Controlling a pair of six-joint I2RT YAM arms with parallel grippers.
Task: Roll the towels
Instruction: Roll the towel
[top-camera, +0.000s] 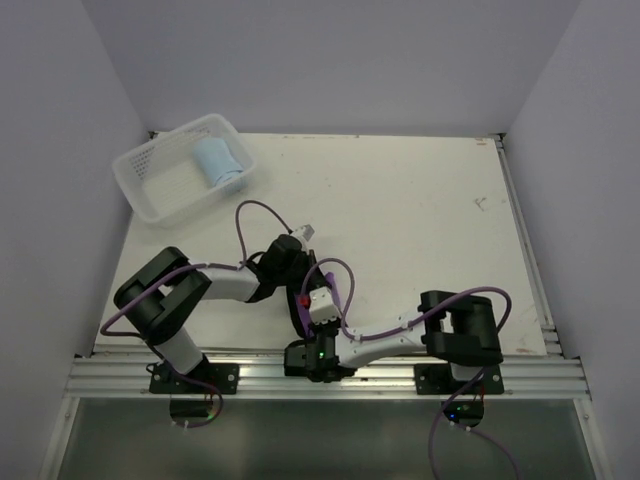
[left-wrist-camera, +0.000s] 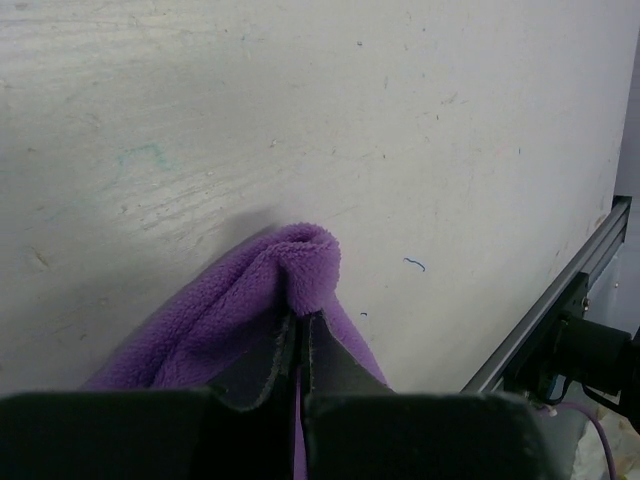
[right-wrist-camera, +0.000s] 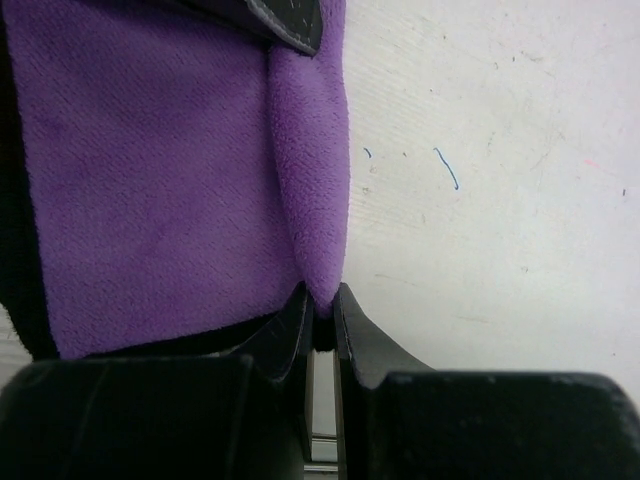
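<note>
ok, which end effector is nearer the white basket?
Left, slightly. The left end effector pinches the purple towel on the side toward the basket in the far-left corner; the right end effector grips the same towel nearer the bases.

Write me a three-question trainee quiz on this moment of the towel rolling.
1. True or false: the blue towel lies in the basket.
2. The left jaws are: A) open above the table; B) shut on the purple towel; C) shut on the basket.
3. Short answer: what do the right jaws pinch?

Key: 1 true; 2 B; 3 a fold of the purple towel.
</note>
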